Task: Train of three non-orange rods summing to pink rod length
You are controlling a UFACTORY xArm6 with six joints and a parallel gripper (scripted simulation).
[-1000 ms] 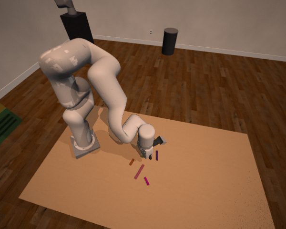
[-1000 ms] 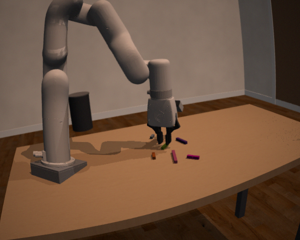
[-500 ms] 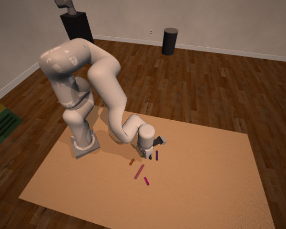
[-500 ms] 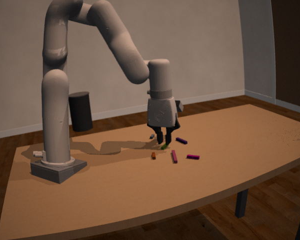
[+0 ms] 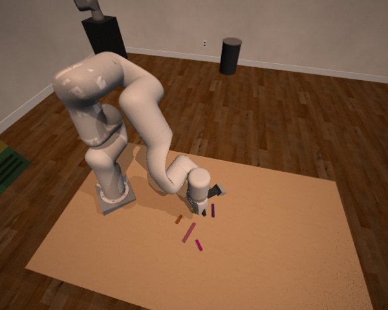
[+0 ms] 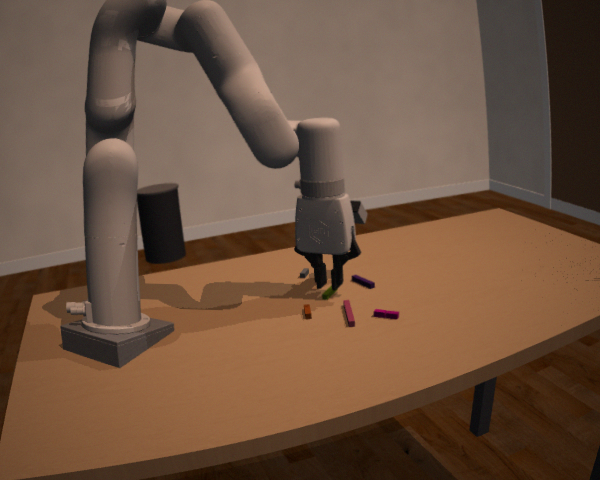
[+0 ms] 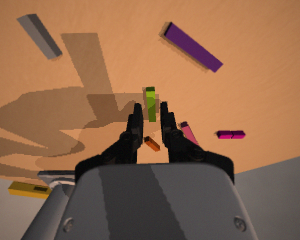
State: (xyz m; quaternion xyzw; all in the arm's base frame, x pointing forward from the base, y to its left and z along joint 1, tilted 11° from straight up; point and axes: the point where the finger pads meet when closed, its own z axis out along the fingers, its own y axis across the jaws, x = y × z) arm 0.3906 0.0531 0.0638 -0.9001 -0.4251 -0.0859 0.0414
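As we look straight down past the end effector (image 5: 198, 212) (image 6: 327, 287) (image 7: 151, 105), we see its dark fingers partly spread and holding nothing, their tips on either side of the line of the lime rod (image 5: 193, 211) (image 6: 328, 292) (image 7: 151, 104). That rod, a slim, straight-edged bar, lies flat on the surface (image 5: 271, 250) (image 6: 238, 387) (image 7: 270, 90) below them; we cannot tell whether the fingertips touch it. Two magenta rods (image 5: 198, 245) (image 6: 386, 313) (image 7: 231, 134) lie end to end in one line, a fine seam between them, well apart from the lime one. Between them and the orange rod (image 5: 178, 219) (image 6: 307, 311) (image 7: 152, 144) lies the long pink rod (image 5: 189, 232) (image 6: 348, 313) (image 7: 189, 133). The purple rod (image 5: 213, 210) (image 6: 363, 281) (image 7: 194, 47) and the grey rod (image 6: 304, 272) (image 7: 40, 36) rest apart on opposite sides of the lime one, all with flat, plain faces.

Farther out, we find a dark cylinder (image 5: 229, 56) (image 6: 160, 222) with a flat top, standing on the floor like a bin; we cannot see inside it. The surface is tan, with a faint wood-like grain, and bears the smooth white arm (image 5: 147, 116) (image 6: 248, 98) on a grey base plate (image 5: 107, 210) (image 6: 119, 356). Around it we see brown plank flooring (image 5: 304, 126) (image 6: 522, 439) and pale, slightly mottled walls (image 5: 288, 23) (image 6: 383, 77) with white skirting.
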